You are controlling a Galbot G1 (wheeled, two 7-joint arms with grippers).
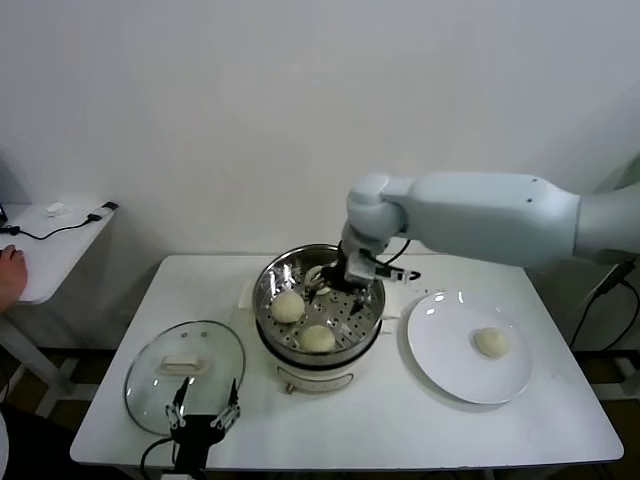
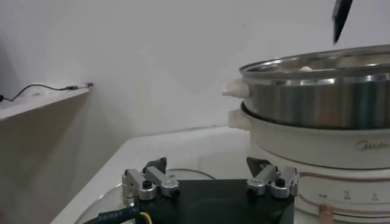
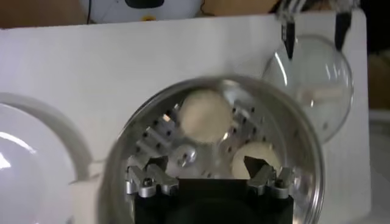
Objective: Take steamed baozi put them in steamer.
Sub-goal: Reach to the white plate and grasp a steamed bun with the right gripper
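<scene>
Cream baozi [image 1: 288,306] in steamer [image 1: 268,318] | beside right pincer [image 1: 340,288] | pincer agape, empty

White table [image 1: 400,430] is carrying a round glass lid [image 1: 150,385] lying flat near its front-left corner, cream knob [image 1: 186,364] facing up. Flat white plate [image 1: 450,370] is sitting toward the right edge. Side table [image 1: 45,255] is standing off to the left, black cable [image 1: 60,231] trailing across it.

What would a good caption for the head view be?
Right gripper open over the steamer holding baozi; one baozi on the plate.
</scene>
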